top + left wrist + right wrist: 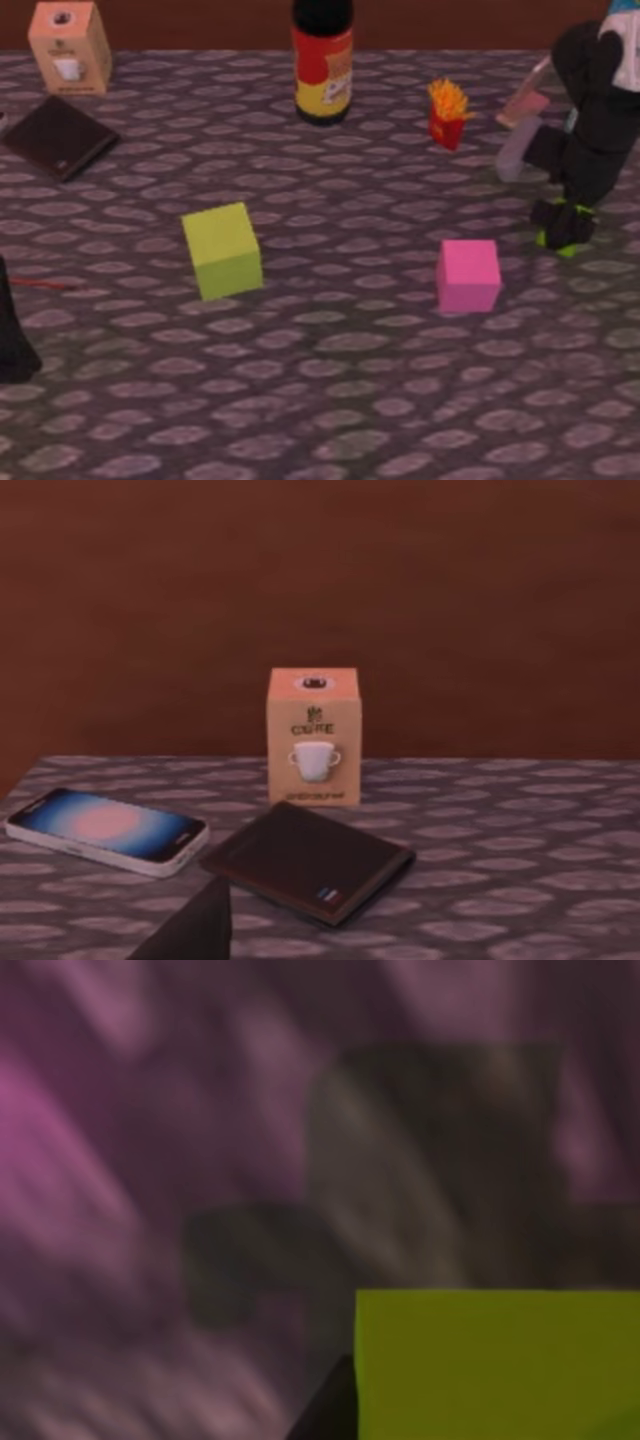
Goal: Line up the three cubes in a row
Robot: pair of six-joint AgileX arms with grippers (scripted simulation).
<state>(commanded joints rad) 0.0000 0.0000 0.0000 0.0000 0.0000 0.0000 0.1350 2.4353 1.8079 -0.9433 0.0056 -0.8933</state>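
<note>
While our right hand (563,232) grips the small yellow-green cube (566,240) at right, the pink cube (467,275) and large yellow-green cube (222,249) rest mid-bench.

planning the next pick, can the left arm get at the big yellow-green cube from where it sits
Probably yes. The large yellow-green cube stands alone on bare table left of centre, nothing between it and the left arm parked at the left edge.
</note>
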